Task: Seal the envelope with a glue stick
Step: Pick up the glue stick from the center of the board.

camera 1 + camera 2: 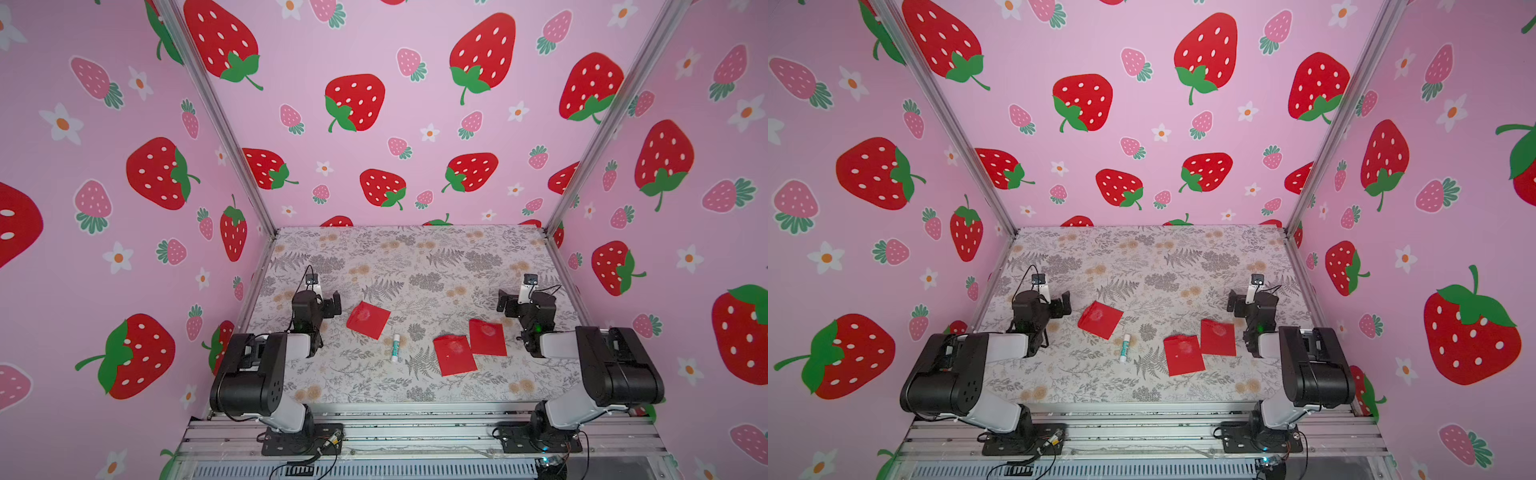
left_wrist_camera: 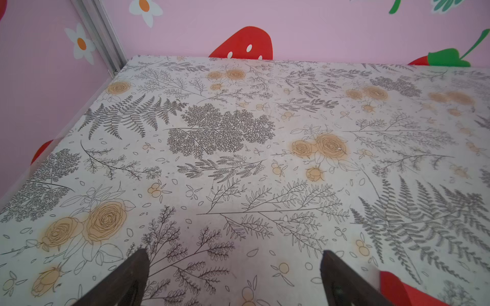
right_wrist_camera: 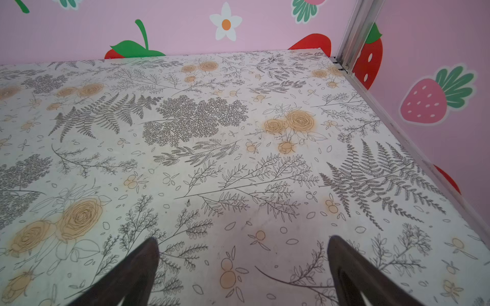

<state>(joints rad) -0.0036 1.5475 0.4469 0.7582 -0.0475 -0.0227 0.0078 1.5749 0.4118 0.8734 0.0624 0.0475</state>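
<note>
The left pincer (image 2: pixel 233 253) and right pincer (image 3: pixel 244 238) stood spread, empty; between them lay the smooth cylindrical glue stick (image 1: pixel 395 346) and flat red envelopes (image 1: pixel 368 319).

The glue stick (image 1: pixel 395 347) at lower centre is showing white with a teal-green band. The leftmost envelope (image 1: pixel 368 320), middle envelope (image 1: pixel 455 355) and rightmost envelope (image 1: pixel 487 337) are showing red with pale smudges. The tabletop (image 1: pixel 415 257) is wearing grey ferns and tan roses on cream; the walls (image 1: pixel 374 41) are carrying red and pink strawberries on pink
</note>
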